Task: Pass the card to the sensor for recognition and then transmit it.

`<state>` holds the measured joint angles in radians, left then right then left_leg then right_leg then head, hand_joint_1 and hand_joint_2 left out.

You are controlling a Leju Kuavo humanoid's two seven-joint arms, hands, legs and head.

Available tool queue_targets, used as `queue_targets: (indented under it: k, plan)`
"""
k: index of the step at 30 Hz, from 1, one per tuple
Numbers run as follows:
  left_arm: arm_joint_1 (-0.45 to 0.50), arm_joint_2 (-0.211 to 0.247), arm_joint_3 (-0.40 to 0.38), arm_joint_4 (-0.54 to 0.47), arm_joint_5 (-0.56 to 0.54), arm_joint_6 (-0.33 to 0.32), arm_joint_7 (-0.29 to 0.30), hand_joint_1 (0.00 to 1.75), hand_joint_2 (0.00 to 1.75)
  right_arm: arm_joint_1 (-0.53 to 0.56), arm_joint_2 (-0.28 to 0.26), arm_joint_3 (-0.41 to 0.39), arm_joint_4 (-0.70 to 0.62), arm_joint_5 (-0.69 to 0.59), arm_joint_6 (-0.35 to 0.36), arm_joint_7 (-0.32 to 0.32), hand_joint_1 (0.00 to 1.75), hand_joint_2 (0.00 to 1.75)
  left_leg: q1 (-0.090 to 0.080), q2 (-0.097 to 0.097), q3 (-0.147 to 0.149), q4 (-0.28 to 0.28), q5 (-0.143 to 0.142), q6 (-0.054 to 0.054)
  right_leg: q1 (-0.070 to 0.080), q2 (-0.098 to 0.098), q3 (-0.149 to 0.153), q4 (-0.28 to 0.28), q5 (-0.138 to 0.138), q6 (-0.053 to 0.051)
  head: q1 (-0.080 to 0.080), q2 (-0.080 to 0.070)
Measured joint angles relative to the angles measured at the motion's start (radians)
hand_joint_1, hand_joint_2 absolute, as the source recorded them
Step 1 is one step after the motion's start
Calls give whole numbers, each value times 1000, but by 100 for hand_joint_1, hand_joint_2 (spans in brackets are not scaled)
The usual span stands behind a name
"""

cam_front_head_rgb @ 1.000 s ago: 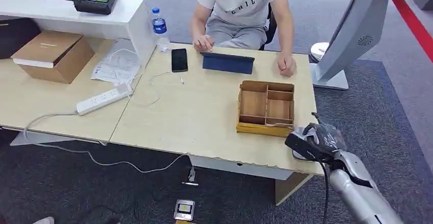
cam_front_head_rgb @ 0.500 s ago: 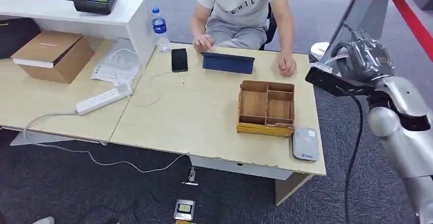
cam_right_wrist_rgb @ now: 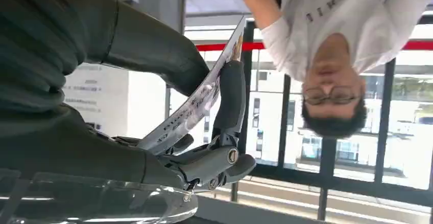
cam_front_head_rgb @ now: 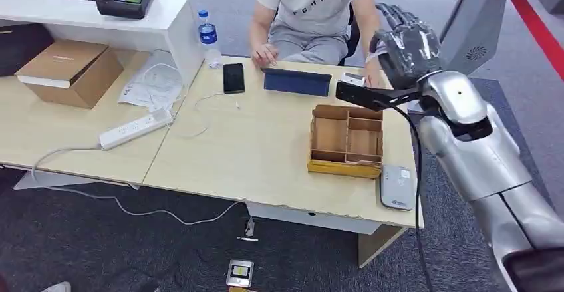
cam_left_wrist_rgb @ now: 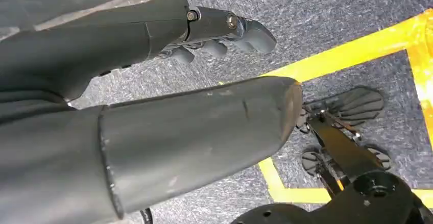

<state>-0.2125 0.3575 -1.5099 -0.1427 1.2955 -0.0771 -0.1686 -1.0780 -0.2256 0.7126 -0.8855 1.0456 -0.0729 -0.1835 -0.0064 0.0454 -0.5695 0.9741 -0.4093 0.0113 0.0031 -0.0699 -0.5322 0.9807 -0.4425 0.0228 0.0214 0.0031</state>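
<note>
So the right hand (cam_front_head_rgb: 404, 47) is raised up over the far right corner of the table (cam_front_head_rgb: 266, 152), close to the seated person (cam_front_head_rgb: 312, 6) in the white t-shirt. In the right wrist view you can see the card (cam_right_wrist_rgb: 196, 101) pinched between the thumb and the dark fingers (cam_right_wrist_rgb: 230, 99), held edge-on and tilted, with print on its face, so that hand is definitely gripping it. In the head view the card itself is mostly hidden behind the hand, with just its white edge showing.

The sensor (cam_front_head_rgb: 397, 187), a flat grey box, lies on the near right corner of the table, just beside the wooden organizer tray (cam_front_head_rgb: 346, 142) and well apart from the raised hand.

The left hand (cam_left_wrist_rgb: 224, 30) hangs down over grey carpet with yellow floor tape (cam_left_wrist_rgb: 352, 50). Its fingers are open, held out nearly straight, with nothing in them that I can see.

Other stuff on the table: a blue tablet (cam_front_head_rgb: 296, 82) in front of the person, a black phone (cam_front_head_rgb: 233, 78), a power strip (cam_front_head_rgb: 135, 130), a cardboard box (cam_front_head_rgb: 70, 72) and a water bottle (cam_front_head_rgb: 208, 38)
</note>
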Motion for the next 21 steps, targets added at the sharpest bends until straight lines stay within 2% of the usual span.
queue_targets:
  k: [4, 10, 15, 21]
  plan:
    - [1, -3, -2, 0, 1, -1, 13, 0, 0, -65, 103, 27, 143, 27, 8, 14, 175, 175, 0, 0, -1, 0, 0, 0, 0, -1, 0, 0, 0, -1, 0, 0]
    - [3, -4, -7, 0, 0, -1, 22, 0, 0, -134, 189, 49, 296, 50, 34, 43, 175, 175, 0, 0, -1, 0, 0, 0, 0, -1, -1, -1, 0, 0, 0, 0]
    - [4, -6, -7, 0, 1, -1, 21, 0, 0, -157, 219, 62, 378, 61, 42, 60, 175, 175, 0, 0, -1, 0, 0, 0, 0, -1, -1, -1, 0, 0, 0, 0]
    - [4, -8, -8, 0, 3, 0, 21, 0, 0, -164, 229, 71, 435, 65, 43, 70, 175, 175, 0, 0, -1, 0, 0, 0, 0, 0, -1, -1, 1, 0, 0, 0]
